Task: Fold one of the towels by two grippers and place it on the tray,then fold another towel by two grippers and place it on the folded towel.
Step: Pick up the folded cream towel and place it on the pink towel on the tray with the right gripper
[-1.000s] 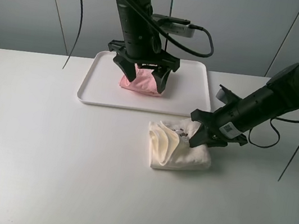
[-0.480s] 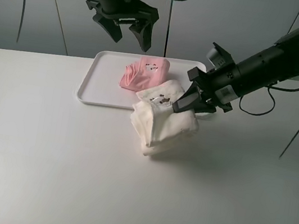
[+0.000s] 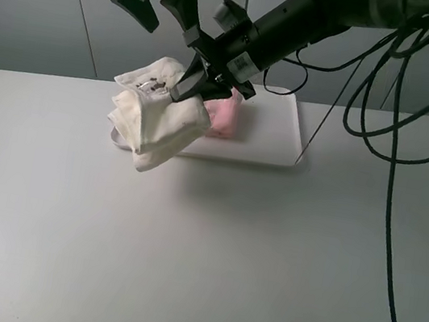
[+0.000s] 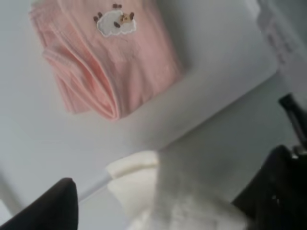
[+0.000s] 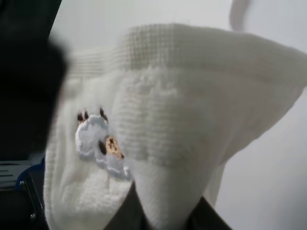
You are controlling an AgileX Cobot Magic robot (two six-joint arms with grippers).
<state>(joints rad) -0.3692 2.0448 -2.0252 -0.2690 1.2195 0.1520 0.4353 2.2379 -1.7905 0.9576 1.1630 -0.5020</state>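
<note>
No readable writing — only sheep patches (embroidered) on both towels. The right gripper [image 3: 186, 91] clenches the white towel [image 3: 156, 115] in air beside the tray [image 3: 271, 141]; the pink towel [image 4: 103, 62] lies on it. The left gripper [image 3: 154, 0] hangs spread above.

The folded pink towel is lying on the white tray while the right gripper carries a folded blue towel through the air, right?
Not quite: the carried towel is cream-white, not blue, as the exterior high view shows. The folded pink towel does lie on the white tray, and the right gripper holds the other aloft.
</note>
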